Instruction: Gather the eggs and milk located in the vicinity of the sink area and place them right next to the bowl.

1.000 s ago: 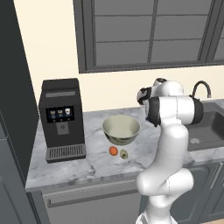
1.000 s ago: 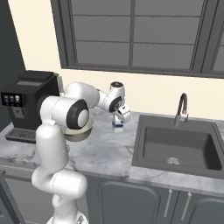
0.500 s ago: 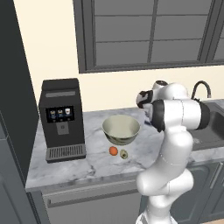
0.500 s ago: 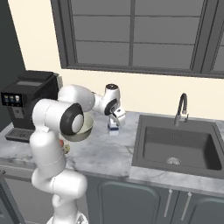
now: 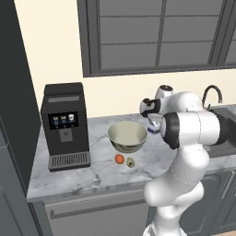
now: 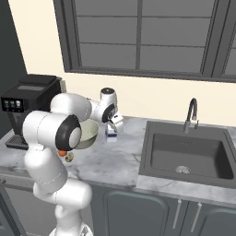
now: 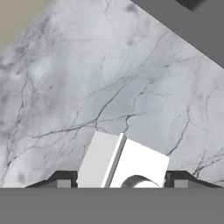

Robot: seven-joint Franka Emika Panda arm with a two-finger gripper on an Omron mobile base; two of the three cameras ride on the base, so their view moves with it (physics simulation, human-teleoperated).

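Observation:
My gripper [image 6: 115, 121] is shut on the milk [image 6: 111, 132], a small white carton with blue markings. It holds the carton upright just right of the bowl [image 6: 88, 133], low over the marble counter. From above, the gabled top of the milk [image 7: 122, 162] sits between the two dark fingertips [image 7: 64, 181]. The bowl [image 5: 127, 136] is pale cream-green inside, with the milk [image 5: 154, 128] behind its right rim. An orange-brown egg [image 5: 119, 159] and a spotted olive egg [image 5: 131, 162] lie on the counter in front of the bowl. The sink [image 6: 184, 152] is to the right.
A black coffee machine [image 5: 65, 125] stands left of the bowl. A curved dark faucet [image 6: 191, 113] rises behind the basin. The marble counter [image 6: 115, 159] runs to a front edge above grey cabinets, and a window wall closes the back.
The gripper has carried the milk leftward from near the sink toward the bowl and lower to the counter. The eggs and bowl have not moved.

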